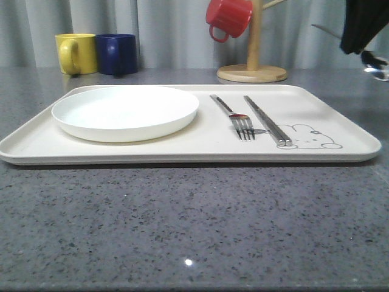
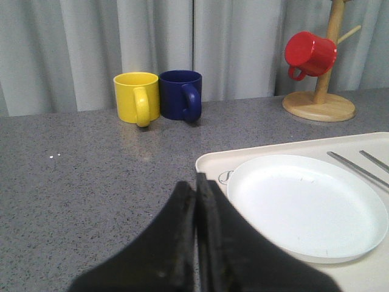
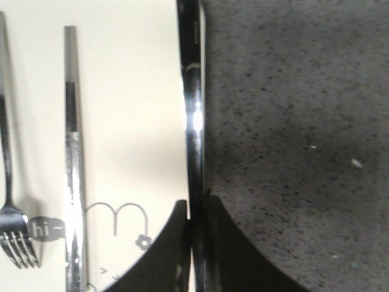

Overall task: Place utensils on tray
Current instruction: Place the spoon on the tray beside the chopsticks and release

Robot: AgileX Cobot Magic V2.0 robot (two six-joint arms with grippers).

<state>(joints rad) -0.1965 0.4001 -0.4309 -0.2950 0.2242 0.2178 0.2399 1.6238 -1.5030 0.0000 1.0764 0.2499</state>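
Front: cream tray (image 1: pixel 182 152) on grey table (image 1: pixel 182 231). White plate (image 1: pixel 126 112) on tray's left half; fork (image 1: pixel 234 117) and chopsticks (image 1: pixel 267 120) side by side on right half. Right gripper (image 1: pixel 363 27) raised above tray's right edge, spoon (image 1: pixel 378 67) bowl hanging below it.

Left wrist: left gripper (image 2: pixel 196 185) fingers pressed together, nothing between, above table near tray corner beside plate (image 2: pixel 307 207).

Right wrist: right gripper (image 3: pixel 196 210) clamped on spoon handle (image 3: pixel 194 115), over tray edge; chopsticks (image 3: pixel 74 164), fork (image 3: pixel 15 237) lie on tray (image 3: pixel 130 109).

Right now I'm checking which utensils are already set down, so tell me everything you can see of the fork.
The fork is slim, shiny silver metal with a long narrow handle and four short tines. It lies flat on the cream tray, tines toward the camera in the front view, handle pointing away. It sits between the white plate and the chopsticks, roughly parallel to the chopsticks and touching neither. Its tines end near the rabbit drawing. No tool touches it.
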